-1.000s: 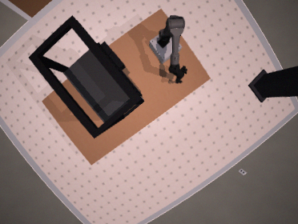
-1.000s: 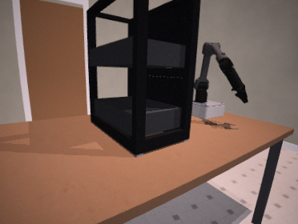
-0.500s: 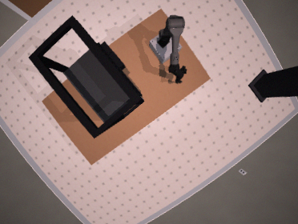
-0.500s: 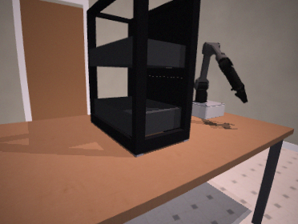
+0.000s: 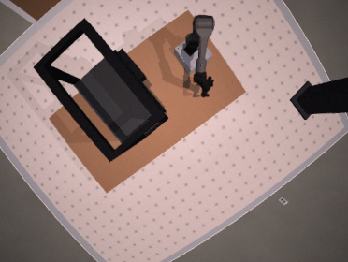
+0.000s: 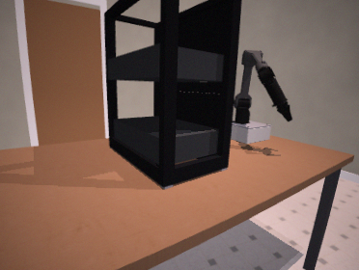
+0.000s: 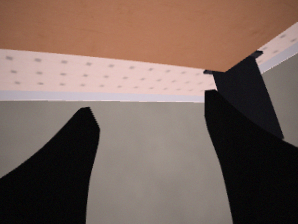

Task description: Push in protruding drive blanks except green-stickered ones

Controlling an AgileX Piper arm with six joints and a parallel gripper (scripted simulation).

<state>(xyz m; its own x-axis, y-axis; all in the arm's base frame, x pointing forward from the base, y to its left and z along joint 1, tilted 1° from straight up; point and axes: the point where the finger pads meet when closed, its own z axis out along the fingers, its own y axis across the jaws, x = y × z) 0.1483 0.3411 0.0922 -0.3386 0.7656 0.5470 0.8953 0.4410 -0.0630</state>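
Brown table stands on a dotted pale floor, grey beyond it.

Top view: the black rack sits toward 1 end of the table. The arm rises from its base near the other end. The gripper hangs well apart from the rack, pointing away from it. No blanks can be told apart from above.

Exterior view: the rack stands upright on the table, front face toward the arm's side. 2 grey units fill the upper and lower bays; a faint dotted row shows between them. I cannot tell which blanks stick out, nor find any green sticker. The gripper points down and away, in the air above the table.

Wrist view: 2 dark fingers stand wide apart with nothing between them. Beyond them are only table edge, floor and a dark post; the rack is out of frame.

Judgement: no pushing looks started; all blanks remain. The arm must first turn toward the rack front.
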